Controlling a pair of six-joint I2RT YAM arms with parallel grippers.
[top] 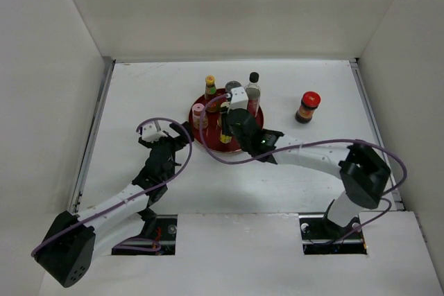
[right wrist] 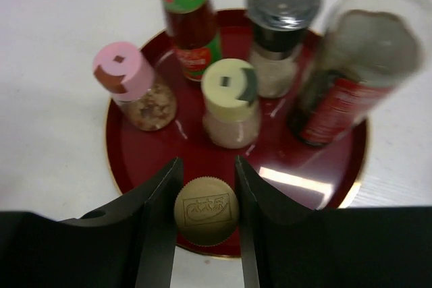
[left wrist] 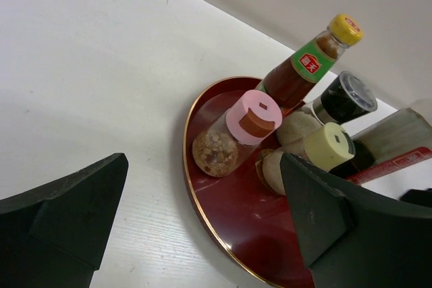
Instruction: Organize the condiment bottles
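A round red tray [top: 198, 134] holds several condiment bottles: a pink-topped shaker [right wrist: 125, 72], a cream-topped shaker [right wrist: 229, 85], a green-labelled yellow-capped sauce bottle [right wrist: 189, 5], a grey-lidded jar [right wrist: 282, 5] and a tall clear black-capped bottle [top: 254, 82]. My right gripper [right wrist: 207, 161] is shut on the cap of a second yellow-capped bottle [right wrist: 206, 210], which stands upright at the tray's near edge. A red-capped jar [top: 308, 105] stands alone on the table, right of the tray. My left gripper [left wrist: 202, 166] is open and empty, held well above the table beside the tray's left rim [left wrist: 192, 187].
White walls enclose the white table on three sides. The tray's gold rim [right wrist: 111, 166] lies just past my right fingers [right wrist: 158, 193]. The right arm [top: 312, 150] reaches across the table to the tray.
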